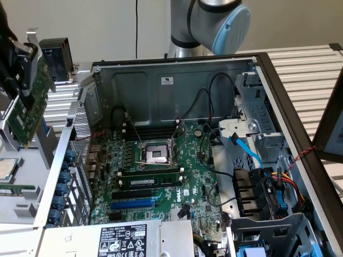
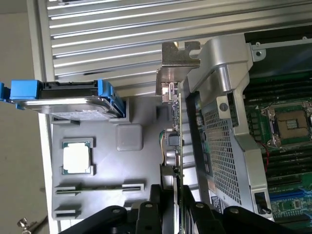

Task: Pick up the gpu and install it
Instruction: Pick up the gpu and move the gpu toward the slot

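My fingers (image 2: pixel 153 214) are closest to the wrist lens, two black pads pressed in from either side, so my gripper (image 2: pixel 176 207) is clamped on the gpu (image 1: pixel 29 104) and holds it near the middle of its length. In the wrist view I see the card edge-on, a thin green line running out from between the pads to the bracket. I take the open computer case (image 1: pixel 150 91) as my landmark. The gpu hangs in the air just outside it, beyond the perforated rear wall (image 2: pixel 219 146), and it is tilted rather than level. I cannot tell from the wrist view whether the card's edge touches that wall or only passes beside it. Outside the case on the same side lies a grey tray (image 2: pixel 131 114). It carries a processor chip (image 2: pixel 76 157) in a square recess and a hard drive (image 2: pixel 73 100) with blue rails. Inside the case the green motherboard (image 1: pixel 161 182) lies flat on the floor, with its processor socket (image 1: pixel 157 155) near the middle and a blue slot (image 1: pixel 133 203) among the expansion slots near the rear wall, well apart from the card.
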`<action>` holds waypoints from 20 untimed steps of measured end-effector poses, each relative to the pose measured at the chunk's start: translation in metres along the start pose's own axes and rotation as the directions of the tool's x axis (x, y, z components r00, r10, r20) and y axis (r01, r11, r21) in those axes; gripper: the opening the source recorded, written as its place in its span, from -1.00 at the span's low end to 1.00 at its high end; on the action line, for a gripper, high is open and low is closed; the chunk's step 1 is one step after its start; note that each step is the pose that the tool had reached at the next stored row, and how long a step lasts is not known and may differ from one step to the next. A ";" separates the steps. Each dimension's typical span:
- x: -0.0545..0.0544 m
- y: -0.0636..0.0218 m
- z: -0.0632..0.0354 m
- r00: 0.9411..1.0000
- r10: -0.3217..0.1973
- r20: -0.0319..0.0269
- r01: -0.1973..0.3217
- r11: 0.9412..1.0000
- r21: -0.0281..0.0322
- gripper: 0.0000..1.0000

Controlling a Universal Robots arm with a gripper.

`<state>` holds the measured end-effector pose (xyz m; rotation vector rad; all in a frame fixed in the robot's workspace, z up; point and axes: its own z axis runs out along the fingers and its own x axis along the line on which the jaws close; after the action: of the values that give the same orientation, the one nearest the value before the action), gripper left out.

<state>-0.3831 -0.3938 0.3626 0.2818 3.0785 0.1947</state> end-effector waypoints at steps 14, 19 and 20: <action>-0.023 0.0012 -0.0264 0.996 0.011 -0.084 -0.010 1.000 0.016 -0.44; -0.026 0.0012 -0.0262 0.994 0.014 -0.106 -0.012 1.000 0.020 -0.44; -0.026 0.0012 -0.0262 0.994 0.014 -0.106 -0.012 1.000 0.020 -0.44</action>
<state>-0.3587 -0.4006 0.3896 0.3027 3.1860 0.1857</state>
